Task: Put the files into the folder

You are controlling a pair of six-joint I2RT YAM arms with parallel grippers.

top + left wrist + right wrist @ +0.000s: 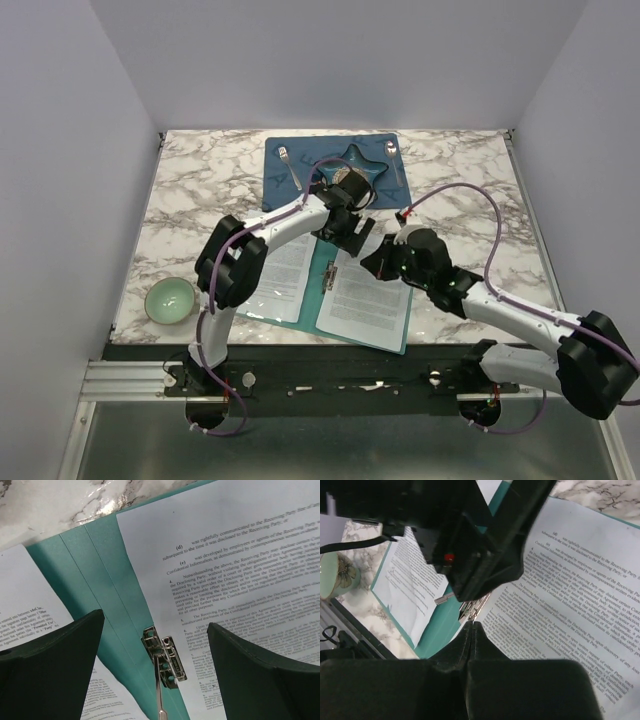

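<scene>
Marble tabletop (pixel 180 190) carrying teal folder (pixel 100 570) lying open, printed files (pixel 240 555) resting on both halves, silver clip (pixel 162 655) sitting at spine, L gripper (pixel 155 622) hovering over clip w/ fingers wide apart, R gripper (pixel 471 630) pressing fingers together, tips just beside clip

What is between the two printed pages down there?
A bare strip of the teal folder, with its silver clip on it. The left wrist view shows it best, between the left page and the right page.

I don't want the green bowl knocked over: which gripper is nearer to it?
Left. The left gripper hangs open over the folder, to the right of the bowl; the right gripper, shut, sits farther right.
</scene>
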